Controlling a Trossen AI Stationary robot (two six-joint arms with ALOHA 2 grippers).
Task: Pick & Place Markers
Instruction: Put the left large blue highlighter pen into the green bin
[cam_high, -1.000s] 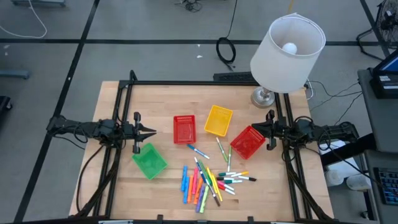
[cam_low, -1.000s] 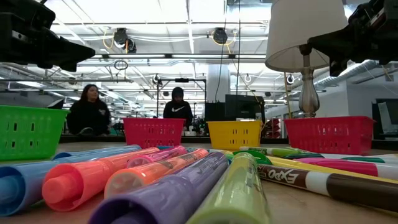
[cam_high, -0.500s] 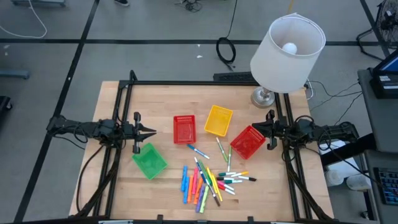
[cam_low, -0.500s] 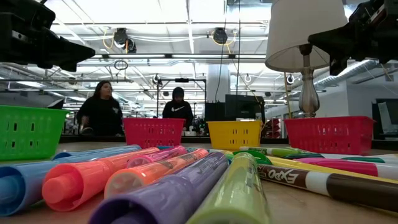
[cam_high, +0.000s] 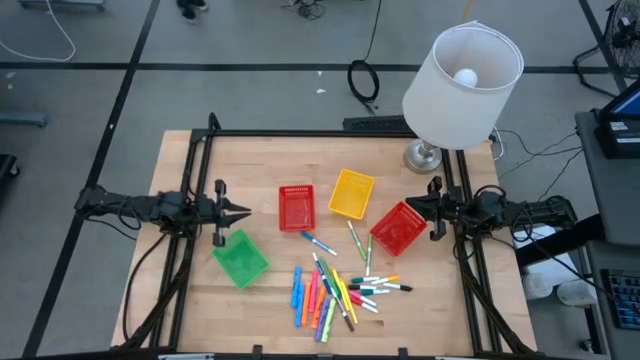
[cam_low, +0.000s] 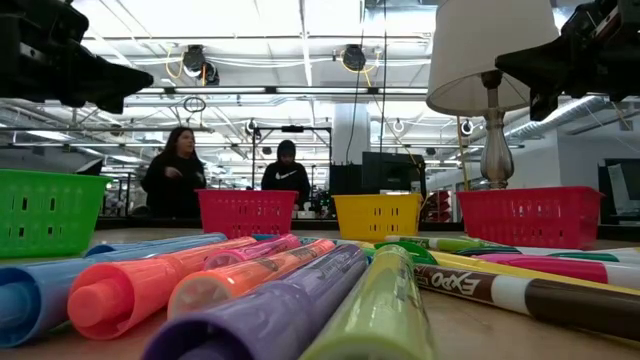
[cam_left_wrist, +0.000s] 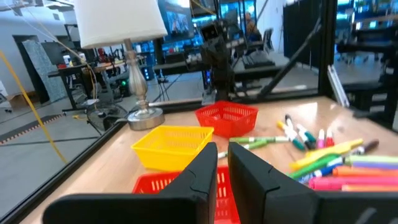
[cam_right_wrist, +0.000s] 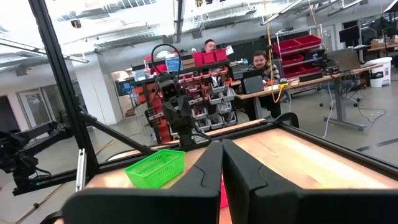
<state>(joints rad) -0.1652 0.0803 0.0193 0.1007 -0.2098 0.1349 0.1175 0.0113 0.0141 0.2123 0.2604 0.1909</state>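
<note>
1. High view: left gripper (cam_high: 246, 211) parked at the bench's (cam_high: 260, 160) 9 o'clock edge, pointing inward, above the green basket (cam_high: 240, 258). Right gripper (cam_high: 405, 208) at the 3 o'clock edge, over the rim of the tilted red basket (cam_high: 397, 228). Neither holds anything.
2. Same view: markers (cam_high: 335, 288) all loose on the bench, a fanned pile at 6 o'clock from centre. One blue-tipped marker (cam_high: 320, 243) lies apart, just beyond the pile, near the upright red basket (cam_high: 296, 208). Yellow basket (cam_high: 351, 193) sits between the two red ones. Lamp (cam_high: 462, 75) at the 1 o'clock corner.
3. Low view: markers fill the foreground, lying flat, touching side by side: blue, orange (cam_low: 160, 285), pink, purple (cam_low: 275, 315), yellow-green (cam_low: 382, 310), plus a white-barrelled one. Four baskets in a row behind. Both arms hang high at the top corners. Two people (cam_low: 176, 185) in the room behind.
4. Left wrist view: left gripper (cam_left_wrist: 222, 163) nearly closed, narrow gap between its fingers, empty. Yellow and red baskets and markers ahead.
5. Right wrist view: right gripper (cam_right_wrist: 221, 163) fully closed, fingers touching, empty. Green basket and the left arm ahead; two people at a desk beyond.
</note>
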